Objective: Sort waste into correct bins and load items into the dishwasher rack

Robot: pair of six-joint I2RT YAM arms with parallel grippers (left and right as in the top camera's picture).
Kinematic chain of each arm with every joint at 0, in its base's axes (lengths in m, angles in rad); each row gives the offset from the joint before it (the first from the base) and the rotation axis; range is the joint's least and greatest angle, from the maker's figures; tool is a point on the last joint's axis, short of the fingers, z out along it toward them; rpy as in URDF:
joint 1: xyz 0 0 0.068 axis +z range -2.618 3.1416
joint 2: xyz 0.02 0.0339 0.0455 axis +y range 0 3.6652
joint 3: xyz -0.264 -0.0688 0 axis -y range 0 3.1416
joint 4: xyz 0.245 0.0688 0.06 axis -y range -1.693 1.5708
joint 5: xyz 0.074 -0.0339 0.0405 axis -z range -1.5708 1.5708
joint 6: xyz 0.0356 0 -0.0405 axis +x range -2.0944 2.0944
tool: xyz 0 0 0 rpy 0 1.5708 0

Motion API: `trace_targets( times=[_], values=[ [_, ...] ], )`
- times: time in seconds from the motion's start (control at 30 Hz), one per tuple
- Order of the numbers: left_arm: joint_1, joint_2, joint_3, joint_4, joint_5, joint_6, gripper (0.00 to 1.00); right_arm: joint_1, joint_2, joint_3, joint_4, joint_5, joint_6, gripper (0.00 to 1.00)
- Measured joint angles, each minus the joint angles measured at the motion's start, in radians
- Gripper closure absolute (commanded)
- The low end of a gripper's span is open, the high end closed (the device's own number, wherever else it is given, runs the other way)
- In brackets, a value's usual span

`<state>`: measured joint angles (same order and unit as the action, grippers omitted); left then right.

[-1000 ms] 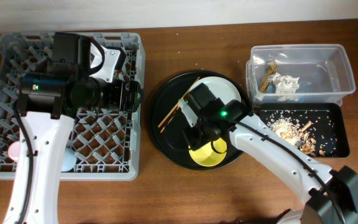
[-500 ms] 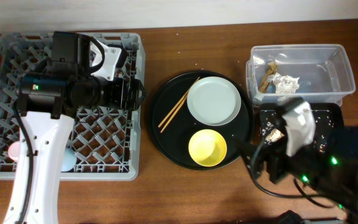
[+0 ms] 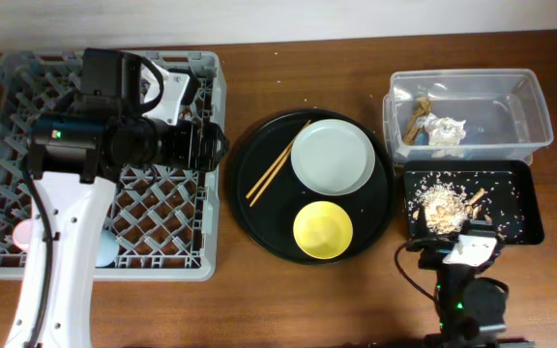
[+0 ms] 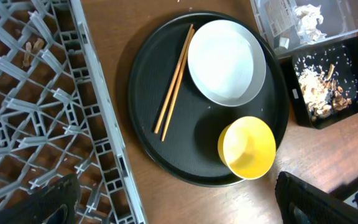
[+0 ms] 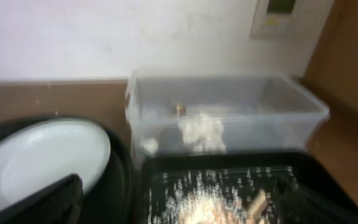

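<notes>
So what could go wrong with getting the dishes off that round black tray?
The chopsticks lie flat, close beside the plate, so a pinch might slip or nudge the plate. They are thin, and the dishwasher rack has open grid gaps, so they could perhaps drop through. The yellow bowl sits close to the plate; lifting one may bump the other.

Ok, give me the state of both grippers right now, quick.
Left gripper: open, holding nothing.
Right gripper: looks open, nothing between its fingers, though its wrist view is blurred.
</notes>
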<state>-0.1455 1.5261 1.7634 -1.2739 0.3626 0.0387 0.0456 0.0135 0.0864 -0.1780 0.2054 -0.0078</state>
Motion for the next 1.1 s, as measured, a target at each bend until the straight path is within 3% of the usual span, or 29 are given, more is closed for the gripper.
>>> trace_targets(
  times=[0.07,0.4,0.47,0.5,0.57,0.7,0.83,1.1],
  values=[
    [0.0,0.0,0.0,0.002,0.0,0.0,0.01,0.0,-0.001,-0.061,0.116,0.0,0.0,0.02],
    [0.0,0.0,0.0,0.018,0.019,-0.001,0.01,0.0,-0.001,-0.071,0.119,0.0,0.0,0.02],
    [-0.004,0.006,-0.004,0.151,0.032,-0.001,0.16,0.0,-0.002,-0.071,0.119,0.0,-0.001,0.01],
    [-0.019,0.019,-0.001,0.14,0.024,0.0,0.21,0.0,-0.002,-0.071,0.119,0.0,0.0,0.02],
    [-0.177,0.201,0.002,0.114,-0.077,0.001,0.32,0.0,-0.002,-0.071,0.119,0.0,0.0,0.02],
    [-0.317,0.485,-0.01,0.288,-0.258,0.002,0.43,0.0,-0.003,-0.072,0.12,0.0,0.0,0.02],
    [-0.313,0.643,-0.01,0.451,-0.334,-0.002,0.56,0.0,-0.002,-0.072,0.12,0.0,0.0,0.02],
    [-0.313,0.748,-0.009,0.487,-0.357,-0.004,0.64,0.0,-0.002,-0.072,0.12,0.0,0.0,0.01]
  ],
)
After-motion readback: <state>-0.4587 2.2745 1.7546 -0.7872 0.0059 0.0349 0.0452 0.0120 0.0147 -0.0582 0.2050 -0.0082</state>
